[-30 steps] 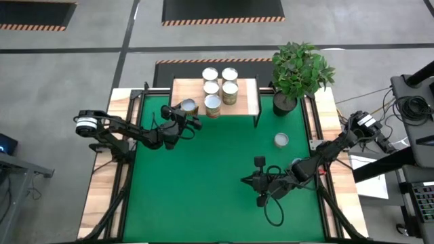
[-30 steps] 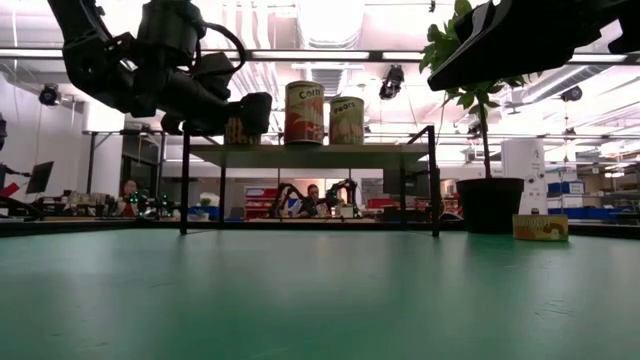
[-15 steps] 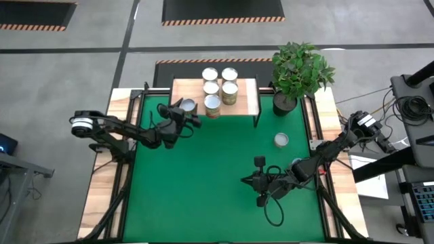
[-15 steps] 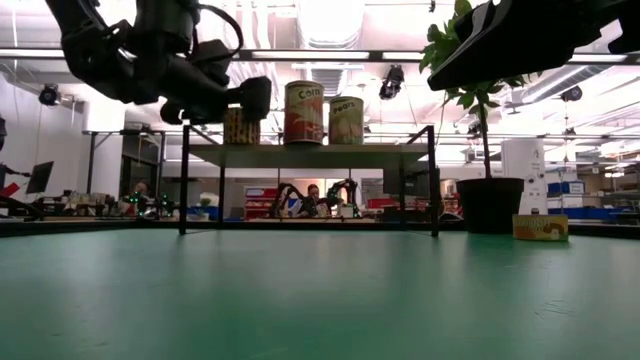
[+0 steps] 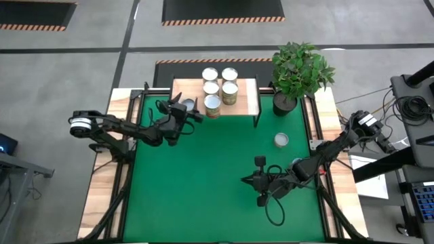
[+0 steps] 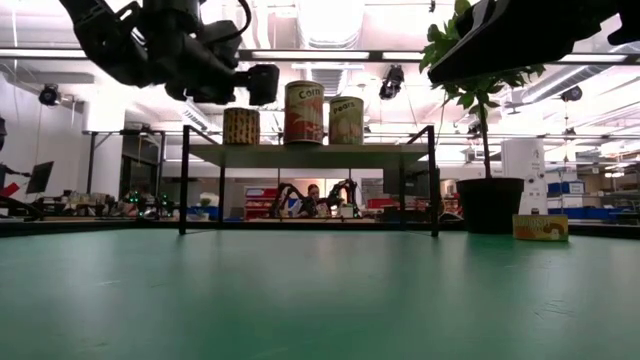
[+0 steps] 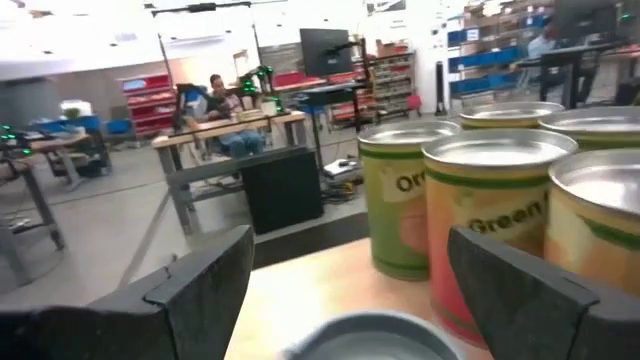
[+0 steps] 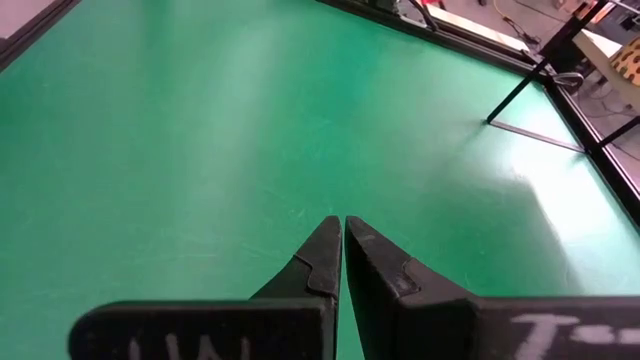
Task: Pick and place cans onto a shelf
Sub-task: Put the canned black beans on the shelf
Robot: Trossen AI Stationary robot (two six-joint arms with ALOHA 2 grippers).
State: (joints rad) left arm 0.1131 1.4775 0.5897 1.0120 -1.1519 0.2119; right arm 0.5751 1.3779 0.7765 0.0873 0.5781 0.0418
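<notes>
Silver-topped can on shelf between parted left gripper fingers, right gripper closed

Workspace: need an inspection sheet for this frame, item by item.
Surface: green mat, light wood side borders.
Job's things: shelf at the far edge holds six upright cans, including one at its left end; one can stands on the mat near the right side.
Clutter: potted plant right of the shelf.
Hands: left hand open, raised above the left-end can; right hand shut, empty, low over the mat.
Cables: loop by the right arm.
Surroundings: workshop with desks, shelving and seated people beyond the table.
</notes>
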